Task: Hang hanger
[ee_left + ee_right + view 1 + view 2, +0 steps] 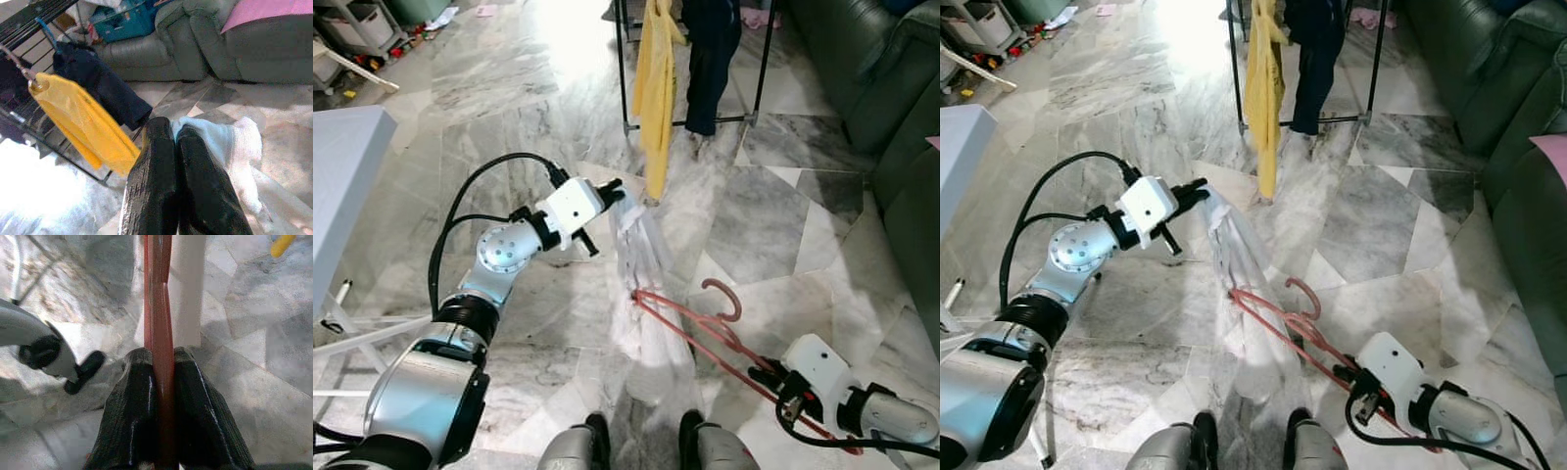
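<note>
Left eye view: left gripper [619,192] pinches white garment [646,284] taut at 12 o'clock; right gripper [771,377] clenches red hanger [690,323] at 4, likely for threading.

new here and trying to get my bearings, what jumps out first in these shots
A white cloth stretches mid-air in front of the robot, pinched at its far end by the left gripper. The right gripper clamps a red hanger in front of it. Beyond, a yellow garment hangs on a black rack.
</note>
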Available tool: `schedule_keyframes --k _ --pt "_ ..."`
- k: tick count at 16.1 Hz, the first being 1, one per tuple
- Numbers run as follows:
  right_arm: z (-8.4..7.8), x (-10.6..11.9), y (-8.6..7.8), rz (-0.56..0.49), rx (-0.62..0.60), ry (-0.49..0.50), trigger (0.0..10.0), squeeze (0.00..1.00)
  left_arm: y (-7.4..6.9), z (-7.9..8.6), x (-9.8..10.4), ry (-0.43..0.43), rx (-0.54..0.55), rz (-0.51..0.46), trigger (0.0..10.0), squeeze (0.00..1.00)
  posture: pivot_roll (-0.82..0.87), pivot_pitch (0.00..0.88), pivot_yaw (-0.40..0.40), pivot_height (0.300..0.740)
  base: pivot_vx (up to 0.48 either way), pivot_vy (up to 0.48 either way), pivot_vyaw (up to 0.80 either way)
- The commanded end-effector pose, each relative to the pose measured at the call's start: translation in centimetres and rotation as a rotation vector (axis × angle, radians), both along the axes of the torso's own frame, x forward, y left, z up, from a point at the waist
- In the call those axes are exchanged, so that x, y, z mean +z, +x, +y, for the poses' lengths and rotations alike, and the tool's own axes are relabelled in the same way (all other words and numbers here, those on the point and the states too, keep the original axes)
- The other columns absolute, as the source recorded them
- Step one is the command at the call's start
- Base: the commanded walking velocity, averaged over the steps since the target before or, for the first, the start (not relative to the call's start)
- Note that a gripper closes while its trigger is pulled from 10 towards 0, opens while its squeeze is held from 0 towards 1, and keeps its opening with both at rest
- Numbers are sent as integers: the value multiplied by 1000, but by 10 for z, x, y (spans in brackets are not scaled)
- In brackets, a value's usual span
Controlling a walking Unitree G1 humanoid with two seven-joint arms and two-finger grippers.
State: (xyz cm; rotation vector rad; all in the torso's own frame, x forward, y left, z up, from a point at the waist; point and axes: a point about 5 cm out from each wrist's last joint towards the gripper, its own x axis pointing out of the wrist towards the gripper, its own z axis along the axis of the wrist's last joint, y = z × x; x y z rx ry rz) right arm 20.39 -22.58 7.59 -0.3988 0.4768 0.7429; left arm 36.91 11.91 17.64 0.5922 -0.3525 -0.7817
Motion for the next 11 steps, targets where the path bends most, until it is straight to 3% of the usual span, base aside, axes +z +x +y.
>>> schedule_keyframes --k 1,5,11 --pt "13 2 -7 23 66 43 10000 0 2 5 1 22 26 -1 10000 0 -183 247 135 740 0 0 0" --pt "21 5 -8 19 97 77 10000 0 4 5 -2 30 55 10 10000 0 -180 246 137 740 0 0 0" --pt "33 39 9 -155 71 186 10000 0 7 7 -15 82 155 61 10000 0 -183 249 142 740 0 0 0"
